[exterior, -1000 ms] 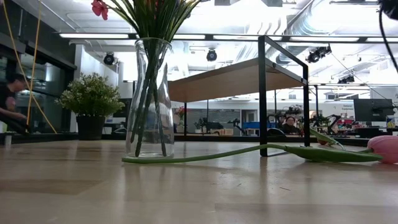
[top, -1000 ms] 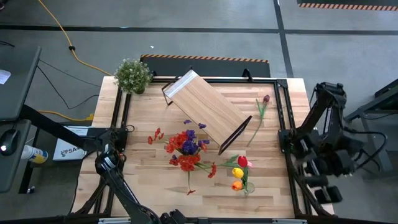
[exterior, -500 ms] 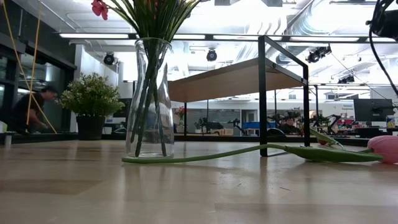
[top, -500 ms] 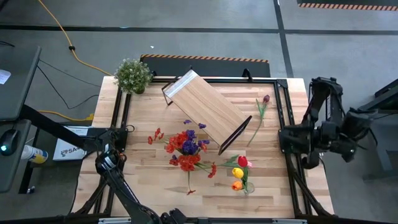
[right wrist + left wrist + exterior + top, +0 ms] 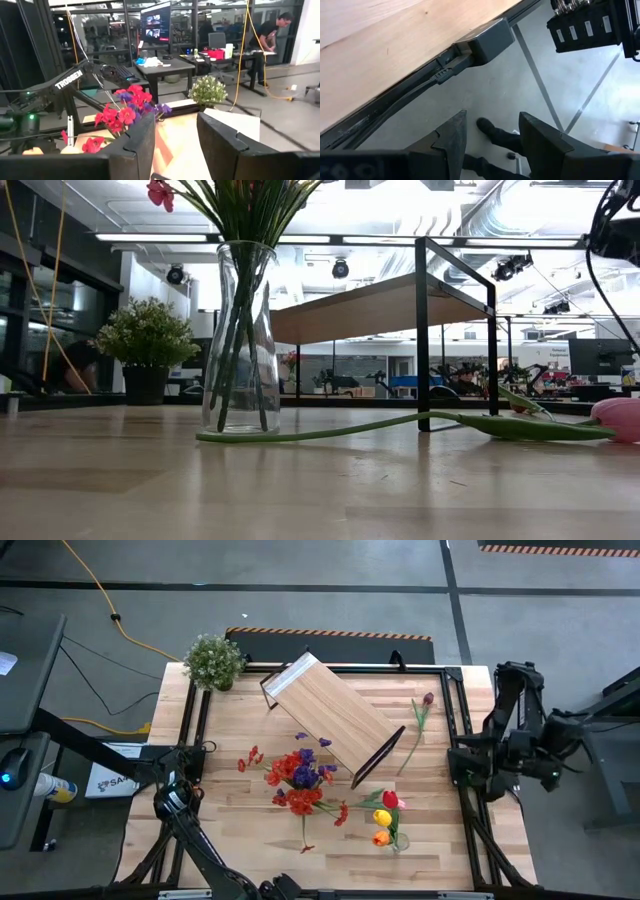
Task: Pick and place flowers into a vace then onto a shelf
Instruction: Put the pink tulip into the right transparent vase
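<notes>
- The flowers (image 5: 300, 780), red sprays and purple sprigs, stand in a clear glass vase (image 5: 240, 340) near the table's (image 5: 240, 840) middle; tulips (image 5: 385, 815) sit nearer the front edge, and one maroon tulip (image 5: 420, 720) lies toward the right edge.
- The shelf (image 5: 335, 720), a light-wood board on thin black legs, stands diagonally behind them.
- Thin plastic stems: probably light and bendy; grasp mid-stem.
- The glass vase looks slippery and breakable.
- Left gripper (image 5: 492, 137), just beyond the front edge, a little left of its middle: fingers apart, empty.
- Right gripper (image 5: 175, 137), above the table's right side: fingers apart, empty.
</notes>
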{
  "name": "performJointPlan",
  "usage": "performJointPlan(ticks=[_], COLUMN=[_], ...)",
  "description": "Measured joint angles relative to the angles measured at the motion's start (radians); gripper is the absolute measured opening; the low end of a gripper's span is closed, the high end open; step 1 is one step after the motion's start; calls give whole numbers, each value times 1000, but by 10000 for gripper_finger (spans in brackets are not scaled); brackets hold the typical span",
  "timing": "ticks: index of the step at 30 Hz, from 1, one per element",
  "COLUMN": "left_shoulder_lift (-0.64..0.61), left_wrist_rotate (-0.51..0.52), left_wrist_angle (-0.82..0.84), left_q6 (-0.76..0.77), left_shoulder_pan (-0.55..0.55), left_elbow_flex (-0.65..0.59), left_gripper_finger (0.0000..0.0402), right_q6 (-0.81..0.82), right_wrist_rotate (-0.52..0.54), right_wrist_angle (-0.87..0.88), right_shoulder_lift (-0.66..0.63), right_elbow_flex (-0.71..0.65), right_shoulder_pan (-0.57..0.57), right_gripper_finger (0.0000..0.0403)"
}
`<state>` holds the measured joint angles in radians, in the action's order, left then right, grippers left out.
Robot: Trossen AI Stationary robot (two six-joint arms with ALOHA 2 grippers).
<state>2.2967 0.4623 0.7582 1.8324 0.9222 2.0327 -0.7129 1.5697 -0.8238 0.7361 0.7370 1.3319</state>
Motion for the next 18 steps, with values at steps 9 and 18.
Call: performJointPlan(ticks=[9,18], left_shoulder_lift=[0,-1], left_wrist_rotate=[1,0], left_wrist_angle=[-20,-58], left_q6=[40,40], left_shoulder_pan=[0,-16], left_elbow_flex=[0,0], left_gripper_finger=[211,211], right_q6=[268,441], right_wrist_rotate=[1,0], right_wrist_angle=[-15,-30], right_shoulder_lift=[-91,-105], right_elbow_flex=[-231,-356], right_shoulder_pan=[88,144], right_gripper_finger=[137,137])
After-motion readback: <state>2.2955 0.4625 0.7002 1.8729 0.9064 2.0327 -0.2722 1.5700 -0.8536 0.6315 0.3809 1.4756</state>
